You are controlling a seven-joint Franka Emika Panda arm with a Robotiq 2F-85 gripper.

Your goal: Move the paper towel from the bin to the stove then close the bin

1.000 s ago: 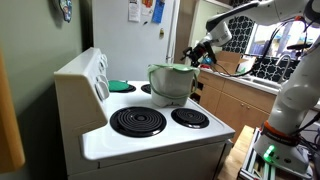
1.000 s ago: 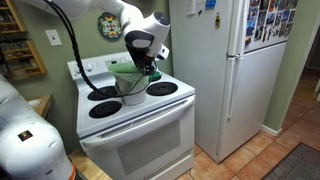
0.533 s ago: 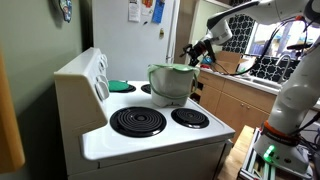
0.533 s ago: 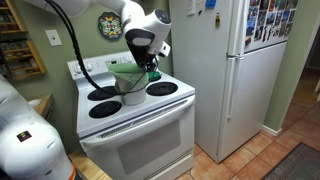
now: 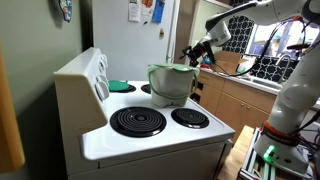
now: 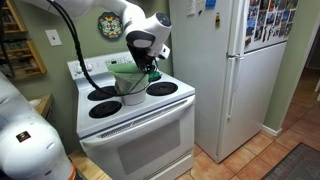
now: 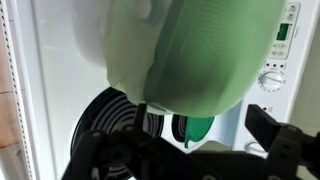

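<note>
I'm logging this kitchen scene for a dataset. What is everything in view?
stove: one, white, centre of both exterior views
coil burners: four seen, black, on the stove top
bin: one, pale grey with green rim, on the stove behind the front burners
flat disc: one, teal, on the stove near the back panel
refrigerator: one, white, beside the stove
cabinets: wooden brown, beyond the stove
arm: one, white, above the stove
gripper: one, black, at the bin's rim; open
</note>
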